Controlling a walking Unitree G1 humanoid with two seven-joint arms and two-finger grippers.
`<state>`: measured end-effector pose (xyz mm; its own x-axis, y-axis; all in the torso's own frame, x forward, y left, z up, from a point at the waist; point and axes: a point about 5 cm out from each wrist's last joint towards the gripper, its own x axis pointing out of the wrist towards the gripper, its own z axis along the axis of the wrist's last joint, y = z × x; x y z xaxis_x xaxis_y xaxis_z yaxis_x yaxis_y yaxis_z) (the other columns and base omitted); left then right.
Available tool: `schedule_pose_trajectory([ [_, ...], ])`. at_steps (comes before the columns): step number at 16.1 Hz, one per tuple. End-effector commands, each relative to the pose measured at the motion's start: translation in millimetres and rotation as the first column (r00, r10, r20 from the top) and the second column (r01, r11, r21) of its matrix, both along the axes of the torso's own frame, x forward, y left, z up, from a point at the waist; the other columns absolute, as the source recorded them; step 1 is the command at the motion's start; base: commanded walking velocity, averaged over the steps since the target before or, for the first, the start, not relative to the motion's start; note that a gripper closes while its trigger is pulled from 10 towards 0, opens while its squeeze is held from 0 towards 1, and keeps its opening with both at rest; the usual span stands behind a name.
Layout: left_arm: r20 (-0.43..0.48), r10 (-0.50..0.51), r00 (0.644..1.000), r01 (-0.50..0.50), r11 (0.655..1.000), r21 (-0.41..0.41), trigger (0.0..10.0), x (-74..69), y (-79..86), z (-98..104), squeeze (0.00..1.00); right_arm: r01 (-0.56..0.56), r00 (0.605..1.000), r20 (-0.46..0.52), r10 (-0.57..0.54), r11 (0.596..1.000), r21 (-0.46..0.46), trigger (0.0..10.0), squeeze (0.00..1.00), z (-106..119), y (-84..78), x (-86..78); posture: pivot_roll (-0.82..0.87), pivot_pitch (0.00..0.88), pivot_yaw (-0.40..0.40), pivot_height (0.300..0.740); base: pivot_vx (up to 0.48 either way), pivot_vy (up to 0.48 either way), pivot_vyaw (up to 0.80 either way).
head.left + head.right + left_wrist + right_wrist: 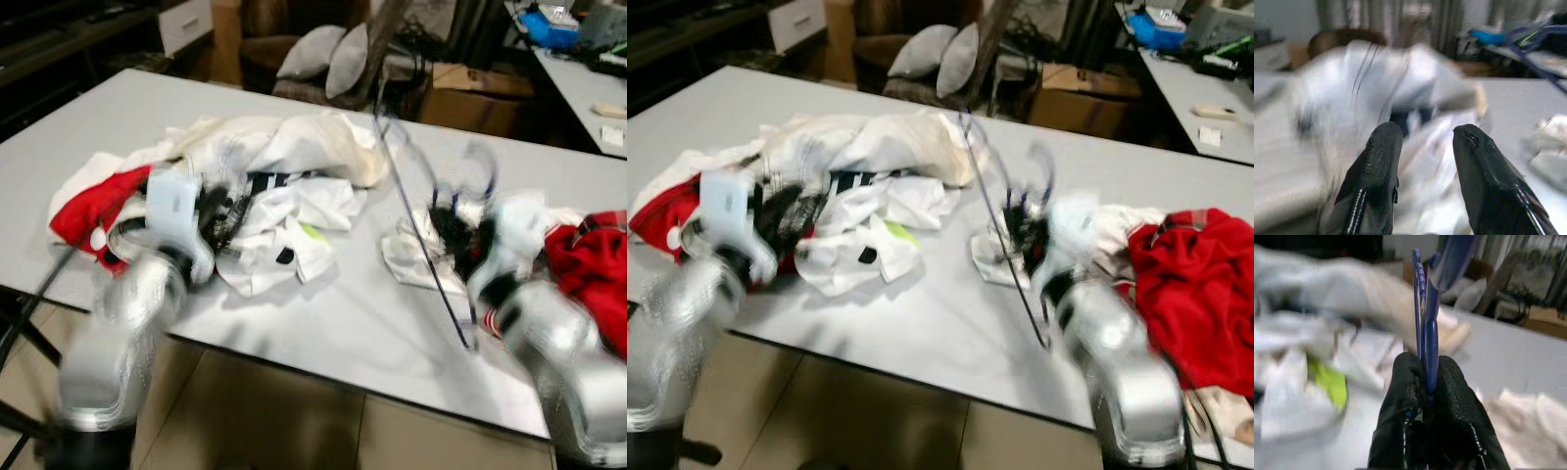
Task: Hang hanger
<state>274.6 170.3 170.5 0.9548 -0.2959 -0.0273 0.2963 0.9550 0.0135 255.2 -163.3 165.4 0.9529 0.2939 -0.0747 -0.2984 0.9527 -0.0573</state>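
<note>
Silver arms fill the near edge of the head view, blurred, one on each side, reaching over a wide grey table (323,323) that stretches across the scene. Spread over the table's left half is a big heap of white and cream clothes (284,166), with a red garment (93,211) at its left end. Another red garment (1195,284) lies bunched at the table's right end, just beside the right arm, and a small crumpled white cloth (407,257) sits between the two heaps. Beyond the table stand a pair of grey cushions (328,54) on a dark seat, a cardboard box (470,93), and a second table with a blue object (549,27) on it. The blue hanger (421,230) is off the table top, held by the right gripper (1426,387), whose black fingers are clamped tight on the hanger's thin blue frame; a long straight bar of it runs from near the cream clothes down toward the table's near edge. The left gripper (1422,139) hovers just in front of the white clothes heap, its two fingers spread apart with nothing between them.
</note>
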Motion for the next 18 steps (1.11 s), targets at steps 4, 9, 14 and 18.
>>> schedule_pose_trajectory([
  [4,-0.010,0.107,0.994,-0.106,0.994,0.037,10.0,-14.4,3.3,-15.9,0.00,0.152,0.988,0.016,-0.153,0.988,0.023,10.0,0.00,-0.8,-10.4,-7.7,0.04,0.000,-0.050,0.740,0.000,0.000,0.00],
  [9,0.008,0.080,0.997,-0.080,0.995,0.063,10.0,-9.5,-8.3,-18.9,0.00,0.204,0.979,-0.044,-0.201,0.976,0.071,10.0,0.00,-14.3,-14.0,-14.7,0.04,0.000,-0.035,0.740,0.000,0.000,0.00],
  [14,-0.017,0.032,0.999,-0.032,0.999,0.035,10.0,-7.0,-13.5,-21.5,0.00,0.246,0.968,-0.077,-0.239,0.964,0.101,10.0,0.00,-19.4,-18.3,-24.7,0.01,0.000,0.002,0.740,0.000,0.000,-0.65],
  [18,-0.020,0.022,1.000,-0.022,0.999,0.034,10.0,-7.5,-14.9,-22.2,0.00,0.242,0.968,-0.088,-0.234,0.965,0.101,10.0,0.00,-20.2,-17.1,-25.8,0.01,0.000,-0.002,0.740,-0.060,0.000,-0.46],
])
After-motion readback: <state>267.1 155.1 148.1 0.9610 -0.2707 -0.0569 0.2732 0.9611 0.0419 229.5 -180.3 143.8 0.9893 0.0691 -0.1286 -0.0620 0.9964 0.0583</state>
